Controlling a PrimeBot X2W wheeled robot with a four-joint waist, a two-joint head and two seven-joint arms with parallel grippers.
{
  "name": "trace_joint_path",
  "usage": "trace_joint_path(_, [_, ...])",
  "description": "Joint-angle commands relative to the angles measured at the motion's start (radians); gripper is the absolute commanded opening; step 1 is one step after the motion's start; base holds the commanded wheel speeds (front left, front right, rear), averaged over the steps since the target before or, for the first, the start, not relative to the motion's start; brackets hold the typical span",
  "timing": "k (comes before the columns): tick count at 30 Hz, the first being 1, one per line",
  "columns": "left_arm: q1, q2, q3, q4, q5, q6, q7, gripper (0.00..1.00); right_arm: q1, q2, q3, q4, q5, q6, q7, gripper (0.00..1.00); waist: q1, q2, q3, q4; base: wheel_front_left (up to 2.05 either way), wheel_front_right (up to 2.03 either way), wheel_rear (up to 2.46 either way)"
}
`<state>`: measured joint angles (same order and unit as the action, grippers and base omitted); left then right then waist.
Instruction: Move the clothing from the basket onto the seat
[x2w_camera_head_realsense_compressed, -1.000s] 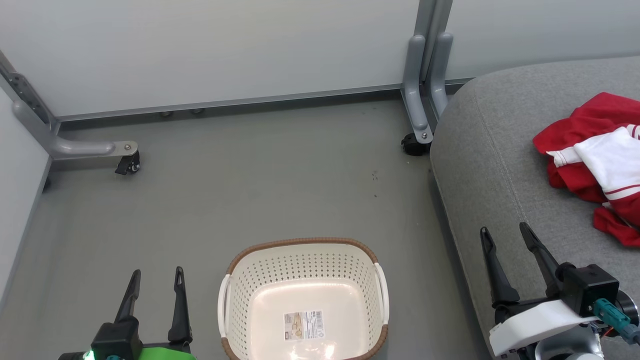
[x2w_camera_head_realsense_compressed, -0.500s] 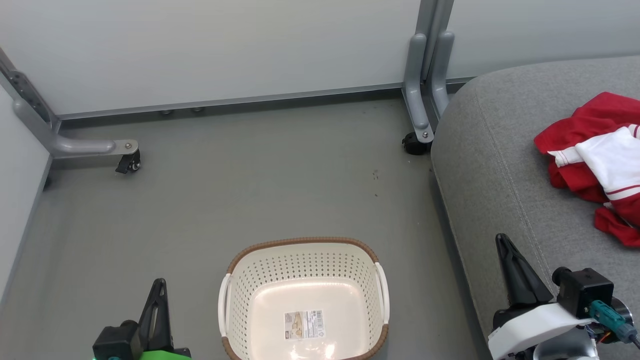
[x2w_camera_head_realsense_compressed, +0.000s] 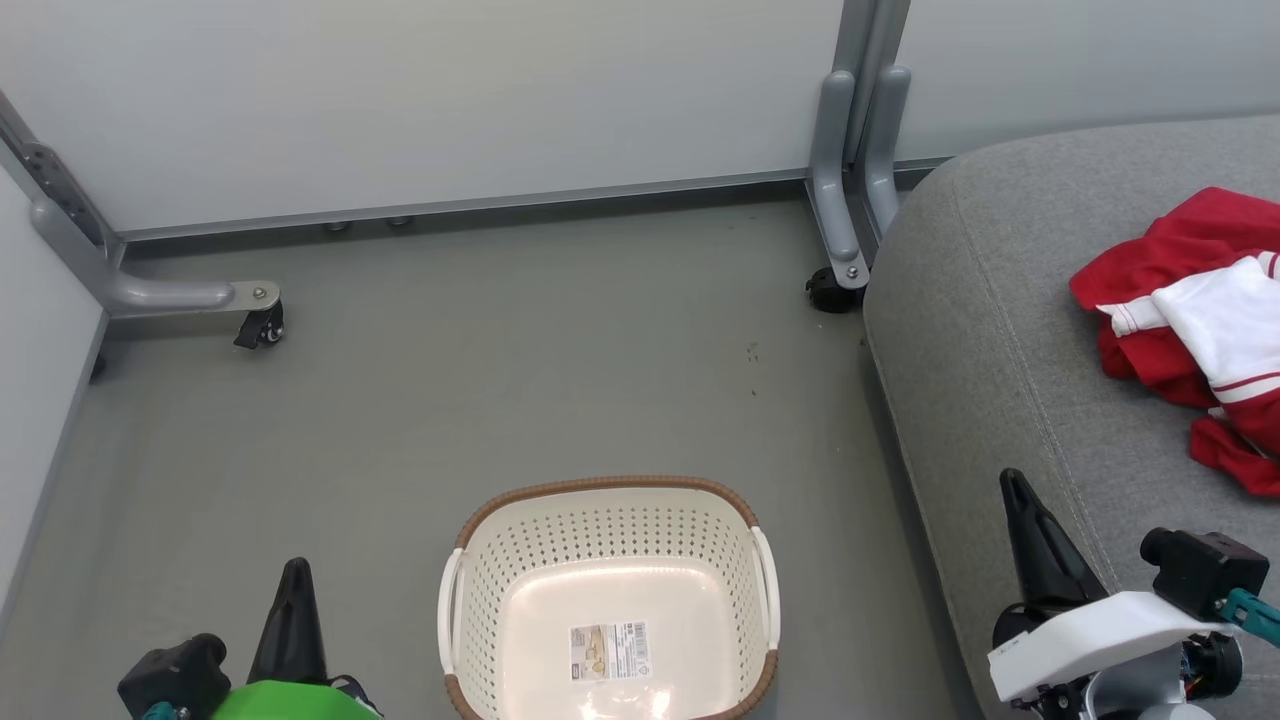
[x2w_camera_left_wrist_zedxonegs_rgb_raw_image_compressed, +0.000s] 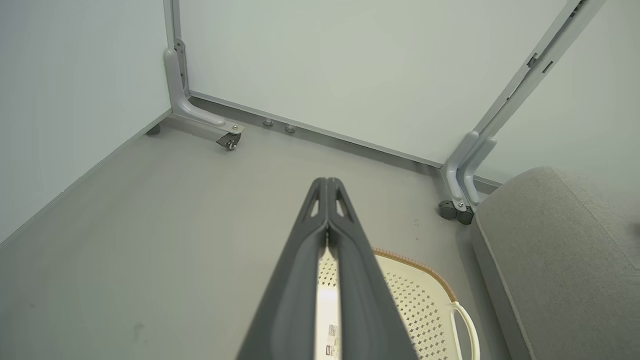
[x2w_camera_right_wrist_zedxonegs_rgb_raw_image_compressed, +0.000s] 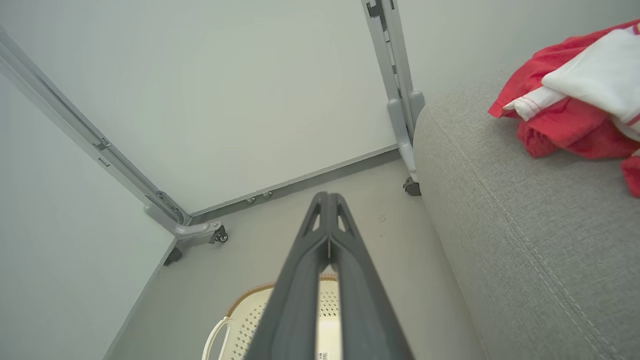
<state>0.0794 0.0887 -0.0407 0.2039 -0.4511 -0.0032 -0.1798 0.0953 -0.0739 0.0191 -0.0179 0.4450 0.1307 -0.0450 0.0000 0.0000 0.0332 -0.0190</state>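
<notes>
We see the clothing (x2w_camera_head_realsense_compressed: 1190, 300) cut off by the head view's right edge. It lies heaped, red and white, on the seat (x2w_camera_head_realsense_compressed: 1000, 330), well in from the seat's rounded left edge. The basket (x2w_camera_head_realsense_compressed: 600, 530) stands on the floor (x2w_camera_head_realsense_compressed: 500, 350) beside the seat, its near rim cut off, with a label (x2w_camera_head_realsense_compressed: 608, 651) on its bottom. The left gripper (x2w_camera_head_realsense_compressed: 295, 568) and right gripper (x2w_camera_head_realsense_compressed: 1011, 480) have their fingers pressed together, holding nothing.
</notes>
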Motion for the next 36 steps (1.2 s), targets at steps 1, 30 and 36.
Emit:
trace_joint_path(1, [-0.034,0.003,0.009,-0.009,-0.048,-0.009,0.01,0.0,-0.027,-0.007,-0.003,-0.002,0.05,0.0,0.006,0.0,0.0,0.0,0.0,0.0,0.0,0.0,0.0])
trace_joint_path(30, [-0.095,-0.013,0.064,0.008,-0.461,-0.054,0.115,0.0,-0.095,-0.016,-0.025,0.093,0.487,0.0,0.041,0.0,0.0,0.0,-0.008,0.005,0.0,0.0,0.0])
trace_joint_path(36, [-0.107,-0.015,0.074,0.011,-0.535,-0.062,0.134,0.0,-0.107,-0.017,-0.03,0.111,0.564,0.0,0.049,0.0,0.0,0.0,-0.01,0.006,0.0,0.0,0.0])
